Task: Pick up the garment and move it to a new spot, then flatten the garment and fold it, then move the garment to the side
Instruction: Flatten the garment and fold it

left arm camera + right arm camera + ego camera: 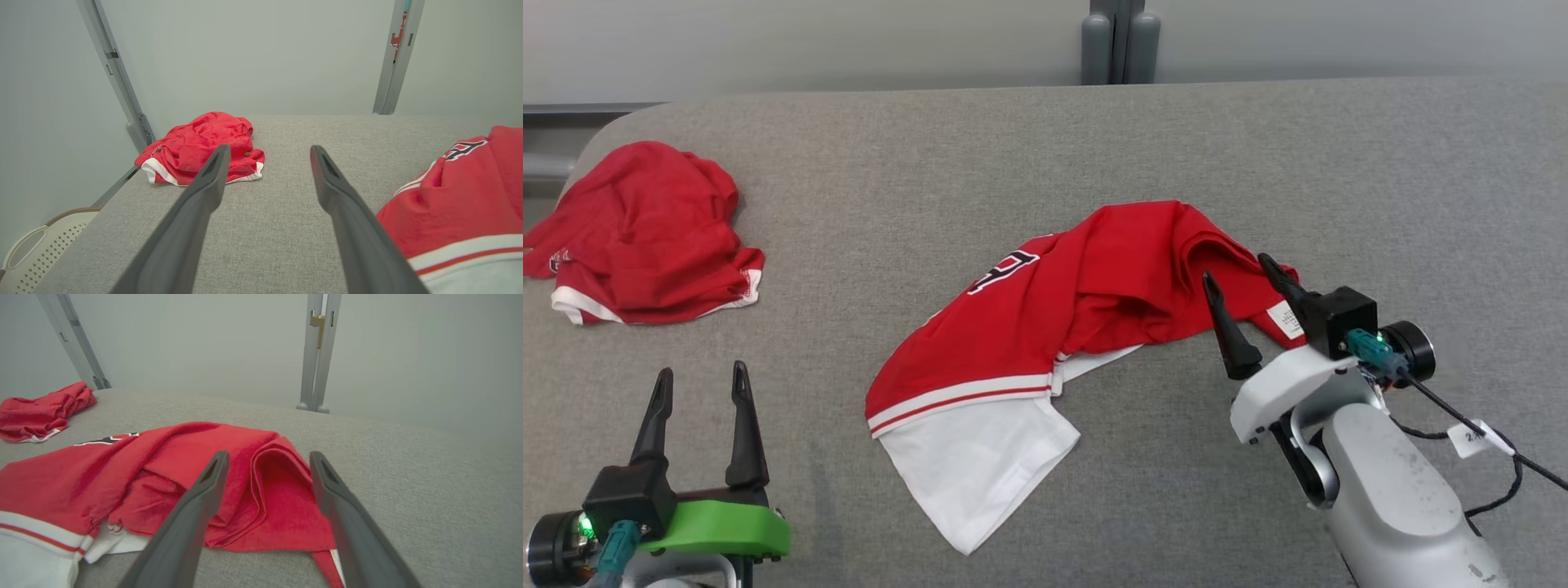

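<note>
1. Closest in, down at 7 o'clock, the left gripper is sitting with its fingers spread wide and nothing in them. It's well apart from the jersey, so I'd be leaving it parked for now.
2. At 4 o'clock the right gripper is hanging with its jaws fully apart and empty. Its tips are over the bunched right end of the red-and-white jersey. They're not touching cloth.
3. The jersey is lying crumpled mid-table on the grey fabric tabletop. The white part is pointing toward 6 and the red folds are piling up toward 2.
4. For a clean grab I'd be going straight down onto that thick ridge of folds and pinching several layers. I'd be skipping the little label tag at the edge, since thin bits probably slip out.
5. Far out at 10 o'clock another red garment is lying in a heap. I'd be picking a drop spot away from it.
</note>
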